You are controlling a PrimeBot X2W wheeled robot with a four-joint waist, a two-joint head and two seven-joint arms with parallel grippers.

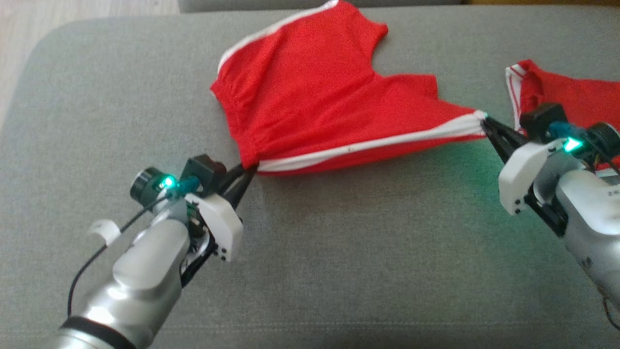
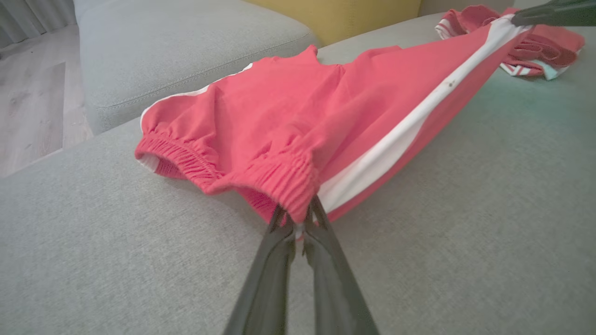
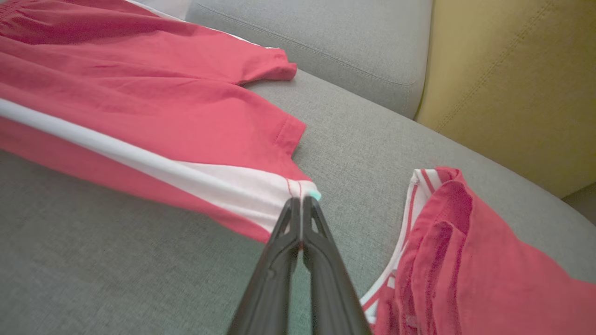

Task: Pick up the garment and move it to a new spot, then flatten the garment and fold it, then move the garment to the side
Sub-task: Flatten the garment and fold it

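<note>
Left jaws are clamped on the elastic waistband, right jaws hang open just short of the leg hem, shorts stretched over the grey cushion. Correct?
No: the right gripper has its jaws shut on the leg hem at the white stripe, as the right wrist view shows. The left gripper does clamp the waistband, and the shorts stretch over the grey cushion.

The left forearm (image 1: 145, 271) and right forearm (image 1: 588, 213) are showing silver-grey casings, the left one wearing a black band. A thin black cable (image 1: 72, 288) is looping alongside the left. White shells (image 1: 220, 225) with dark screw holes are capping the wrists, green lights (image 1: 168, 182) are glowing, and dark fingers (image 1: 237, 186) are tapering to points.
</note>
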